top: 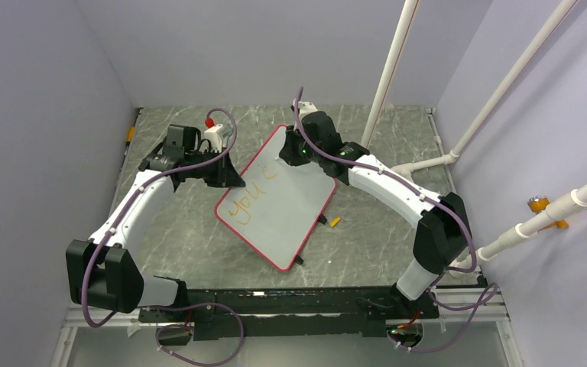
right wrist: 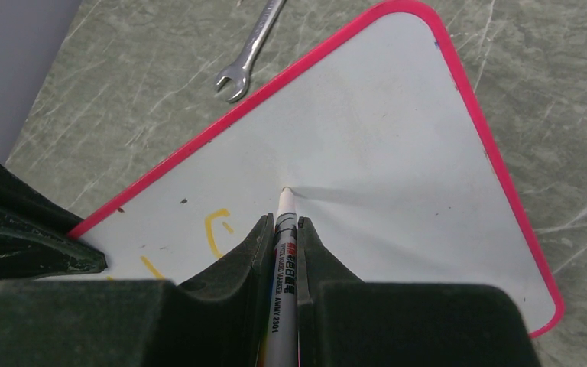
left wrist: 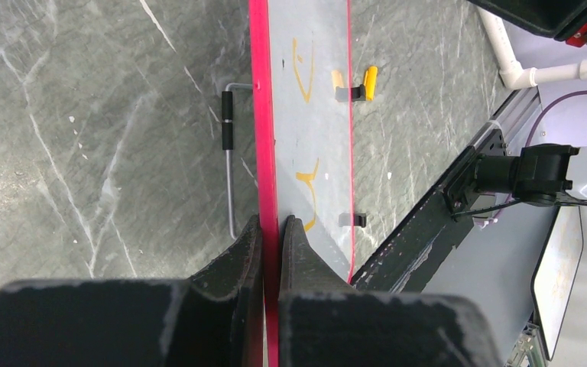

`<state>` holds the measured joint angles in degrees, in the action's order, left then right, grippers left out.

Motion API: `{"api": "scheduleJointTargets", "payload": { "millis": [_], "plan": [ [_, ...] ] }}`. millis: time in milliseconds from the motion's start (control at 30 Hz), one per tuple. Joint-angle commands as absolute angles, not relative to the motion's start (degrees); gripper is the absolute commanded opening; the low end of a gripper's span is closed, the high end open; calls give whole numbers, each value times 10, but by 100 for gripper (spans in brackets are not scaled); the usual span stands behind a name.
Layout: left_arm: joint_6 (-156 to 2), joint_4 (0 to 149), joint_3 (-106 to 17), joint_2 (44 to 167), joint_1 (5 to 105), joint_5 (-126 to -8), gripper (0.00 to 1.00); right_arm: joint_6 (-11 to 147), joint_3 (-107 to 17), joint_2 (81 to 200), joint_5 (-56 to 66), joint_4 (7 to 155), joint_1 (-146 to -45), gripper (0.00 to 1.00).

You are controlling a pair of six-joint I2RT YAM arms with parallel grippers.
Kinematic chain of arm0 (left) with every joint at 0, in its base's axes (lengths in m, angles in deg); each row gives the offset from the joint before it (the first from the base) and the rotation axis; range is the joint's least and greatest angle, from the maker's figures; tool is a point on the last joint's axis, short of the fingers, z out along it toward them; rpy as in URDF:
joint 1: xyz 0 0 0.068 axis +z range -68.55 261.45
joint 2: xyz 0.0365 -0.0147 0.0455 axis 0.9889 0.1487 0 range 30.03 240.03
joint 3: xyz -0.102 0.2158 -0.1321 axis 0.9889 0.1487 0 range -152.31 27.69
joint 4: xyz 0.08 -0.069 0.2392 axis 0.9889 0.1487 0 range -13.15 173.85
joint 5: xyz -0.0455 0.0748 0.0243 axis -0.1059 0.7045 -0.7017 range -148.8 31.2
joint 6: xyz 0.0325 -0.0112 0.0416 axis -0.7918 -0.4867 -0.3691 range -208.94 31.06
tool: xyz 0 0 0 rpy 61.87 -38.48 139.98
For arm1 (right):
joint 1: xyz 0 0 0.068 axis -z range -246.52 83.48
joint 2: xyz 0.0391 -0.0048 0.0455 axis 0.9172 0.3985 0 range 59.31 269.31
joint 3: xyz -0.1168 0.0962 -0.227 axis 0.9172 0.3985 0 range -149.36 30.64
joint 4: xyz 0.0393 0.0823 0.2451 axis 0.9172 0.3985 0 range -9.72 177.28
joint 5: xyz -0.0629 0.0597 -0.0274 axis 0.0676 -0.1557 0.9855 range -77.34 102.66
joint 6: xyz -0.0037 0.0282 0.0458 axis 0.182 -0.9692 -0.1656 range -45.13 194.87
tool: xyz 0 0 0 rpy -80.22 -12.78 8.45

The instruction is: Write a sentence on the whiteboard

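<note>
Grey-green marbled counter [top: 199, 237]; small orange cap [top: 335, 222] lying on it; silver wrench [right wrist: 248, 50] flat; white pipes [top: 504, 84] right side.

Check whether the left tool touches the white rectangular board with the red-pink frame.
Touching. Left wrist view shows the left tool pinching the board at its frame.

I find all three views evenly lit by soft, diffuse light. Right wrist view: the marker [right wrist: 285, 229] tip throws a faint grey shadow toward 3 o'clock across the whiteboard [right wrist: 382, 138]. The left gripper [left wrist: 274, 223] and right gripper [right wrist: 283, 220] bodies at 6 o'clock look soft and grainy. Top view is sharp throughout.
</note>
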<state>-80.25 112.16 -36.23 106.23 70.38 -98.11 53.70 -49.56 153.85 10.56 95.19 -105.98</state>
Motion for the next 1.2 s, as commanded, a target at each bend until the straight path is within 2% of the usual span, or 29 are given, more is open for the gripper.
{"api": "scheduleJointTargets", "payload": {
  "millis": [0, 667, 1167],
  "plan": [
    [-851, 1095, -363, 1046, 699, -962, 0, 540, -508, 1541, 59, 930, -1062, 0],
    [-852, 1094, -362, 1045, 698, -956, 0, 552, -451, 1521, 46, 942, -1062, 0],
    [-852, 1095, -361, 1044, 696, -955, 0, 551, -477, 1525, 111, 976, -1062, 0]
  ]
}}
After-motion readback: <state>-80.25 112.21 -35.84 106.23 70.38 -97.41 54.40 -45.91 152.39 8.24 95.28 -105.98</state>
